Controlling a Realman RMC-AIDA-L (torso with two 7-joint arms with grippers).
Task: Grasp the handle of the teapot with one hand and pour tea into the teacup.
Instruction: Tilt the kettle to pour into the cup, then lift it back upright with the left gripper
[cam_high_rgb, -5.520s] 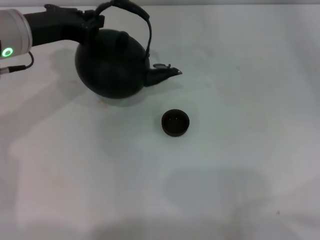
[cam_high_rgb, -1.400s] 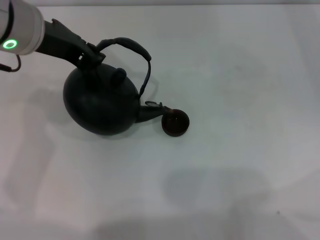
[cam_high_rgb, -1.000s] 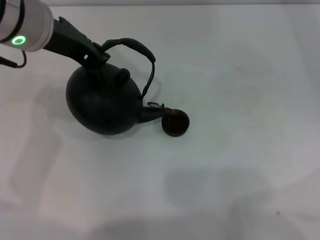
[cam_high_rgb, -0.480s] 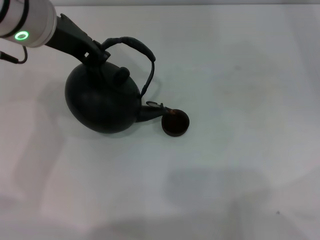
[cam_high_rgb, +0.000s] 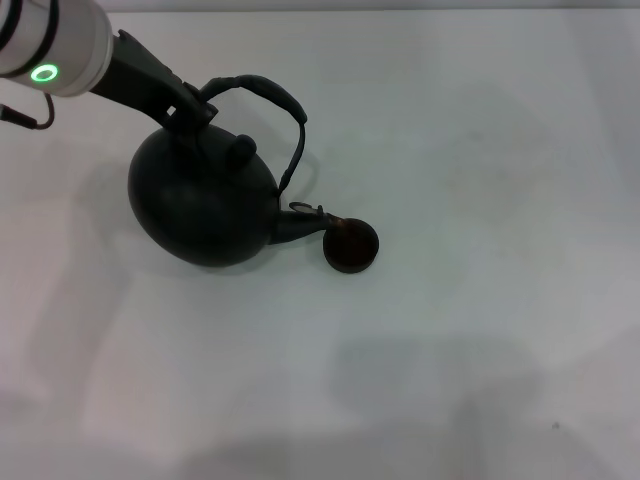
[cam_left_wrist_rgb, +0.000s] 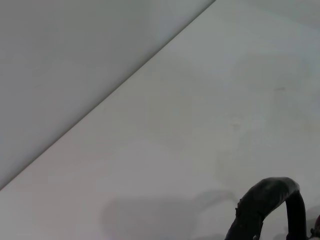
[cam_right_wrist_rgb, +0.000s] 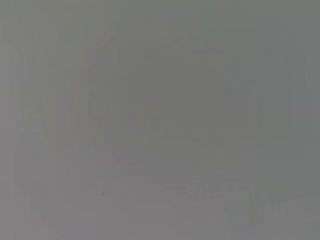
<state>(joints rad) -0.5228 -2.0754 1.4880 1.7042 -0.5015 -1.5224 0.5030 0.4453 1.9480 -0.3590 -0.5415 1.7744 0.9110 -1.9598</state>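
Observation:
The round matte-black teapot hangs tilted, spout dipping down to the rim of the small dark teacup on the white table. My left gripper comes in from the upper left and is shut on the handle, gripping the arched hoop at its left end. A piece of the handle also shows in the left wrist view, over the table. My right gripper is out of view; its wrist view shows only plain grey.
The white table spreads wide around pot and cup. Its far edge meets a grey wall in the left wrist view. A faint shadow lies near the front.
Since 5.5 s ago the teapot came down and forward, tipping its spout onto the cup. Over the last second it has barely shifted, staying tilted at the cup.

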